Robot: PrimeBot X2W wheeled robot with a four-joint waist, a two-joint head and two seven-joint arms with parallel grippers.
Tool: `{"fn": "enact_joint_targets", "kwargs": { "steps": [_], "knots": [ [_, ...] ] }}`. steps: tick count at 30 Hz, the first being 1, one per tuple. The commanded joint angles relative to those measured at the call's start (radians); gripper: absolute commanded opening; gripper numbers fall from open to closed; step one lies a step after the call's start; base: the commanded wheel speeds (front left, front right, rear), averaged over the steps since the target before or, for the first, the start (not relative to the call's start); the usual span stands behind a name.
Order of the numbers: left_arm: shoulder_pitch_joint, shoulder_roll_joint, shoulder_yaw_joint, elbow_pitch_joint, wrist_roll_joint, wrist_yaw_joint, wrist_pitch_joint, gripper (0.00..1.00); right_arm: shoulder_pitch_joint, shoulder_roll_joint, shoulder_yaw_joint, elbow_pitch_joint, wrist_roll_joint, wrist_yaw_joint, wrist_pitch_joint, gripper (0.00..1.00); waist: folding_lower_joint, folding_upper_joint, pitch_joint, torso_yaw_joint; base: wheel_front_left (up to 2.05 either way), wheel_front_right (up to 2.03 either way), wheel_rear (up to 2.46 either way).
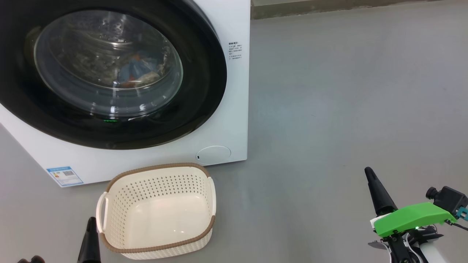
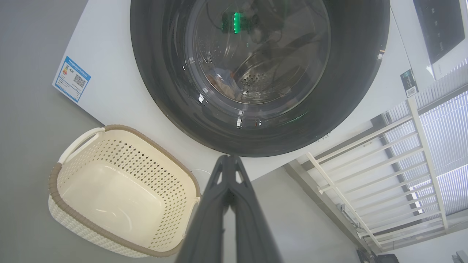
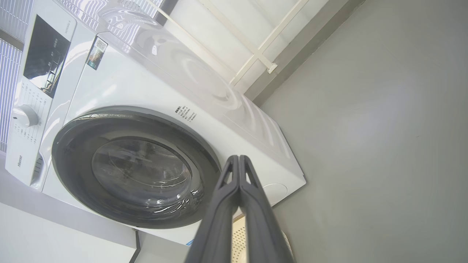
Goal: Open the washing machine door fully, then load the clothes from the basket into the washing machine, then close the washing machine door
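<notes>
Head view: washing machine door closed flush against the washing machine front, clothes heaped low in the drum behind the glass, basket empty on the floor just in front of the machine. Left gripper pinched fully together, nothing held, tip just beside the basket's near handle. Right gripper likewise pressed together and empty, well off to the right over the floor. Looks like all three steps done. Risks from here, as a guess: latch not fully caught, can't confirm from these angles, so door possibly springing open; left arm clipping the basket handle on any swing and shoving it into the machine.
</notes>
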Motion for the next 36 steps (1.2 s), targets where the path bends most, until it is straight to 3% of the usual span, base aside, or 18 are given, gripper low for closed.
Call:
{"fn": "enact_joint_targets", "kwargs": {
  "steps": [1, 36],
  "knots": [
    [-0.047, 0.009, 0.023, -0.032, -0.022, -0.001, 0.007, 0.0, -0.007, -0.006, -0.006, -0.031, 0.028, 0.0, 0.005, 0.0, 0.0, 0.0, 0.0, 0.001, 0.0, 0.0, 0.0],
    [-0.068, -0.013, 0.053, -0.043, -0.327, -0.002, 0.107, 0.0, 0.011, 0.047, -0.127, -0.051, 0.305, 0.0, 0.106, 0.0, 0.0, 0.0, 0.0, 0.033, 0.0, 0.0, 0.0]
  ]
}}
